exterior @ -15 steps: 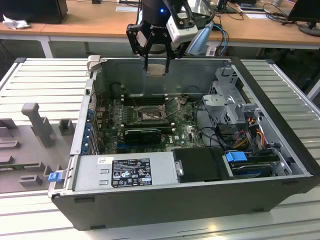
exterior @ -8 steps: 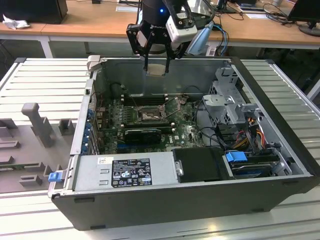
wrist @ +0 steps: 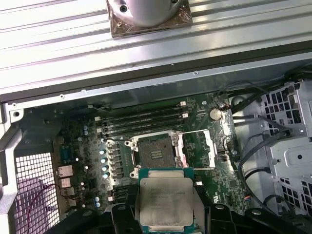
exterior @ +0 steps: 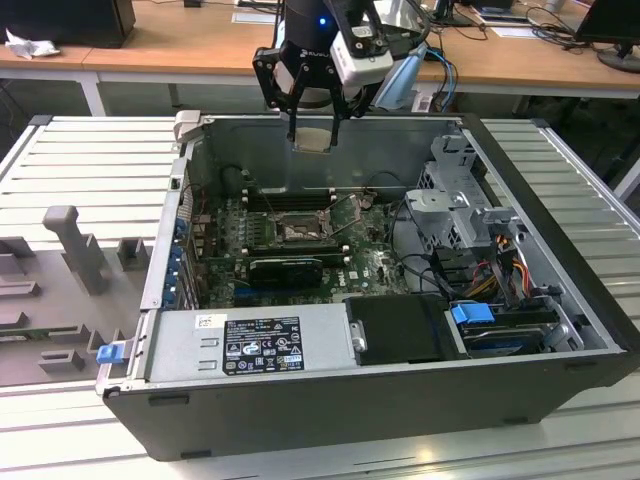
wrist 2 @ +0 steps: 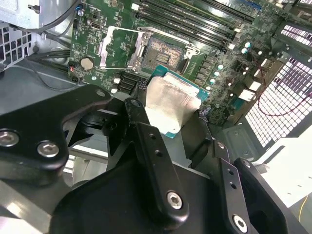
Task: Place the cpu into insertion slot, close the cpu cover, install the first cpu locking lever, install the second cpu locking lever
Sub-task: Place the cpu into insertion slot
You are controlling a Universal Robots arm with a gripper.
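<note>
Pinching the cpu [exterior: 316, 140] by two opposite edges, the black metal gripper [exterior: 315, 130] hangs over the open computer case [exterior: 400, 410], well above the board.

Cpu in both wrist views: flat square, matte silver-beige lid with stepped corners [wrist: 165, 201], on a thin green-edged base [wrist 2: 170, 100]. Black fingers [wrist 2: 139, 126] pressed against its sides.

Insertion slot [wrist: 155, 152]: dark square pit with a fine-grained contact field and a silvery rim. Uncovered, nothing seated in it.

Cpu cover [wrist: 197, 148]: thin bright sheet-metal frame, swung open, lying just beside the slot; green board shows through its window.

Motherboard [wrist: 83, 146]: glossy green, densely studded. Long black memory slots [wrist: 141, 119] run near the socket. Case walls are dull grey sheet steel.
</note>
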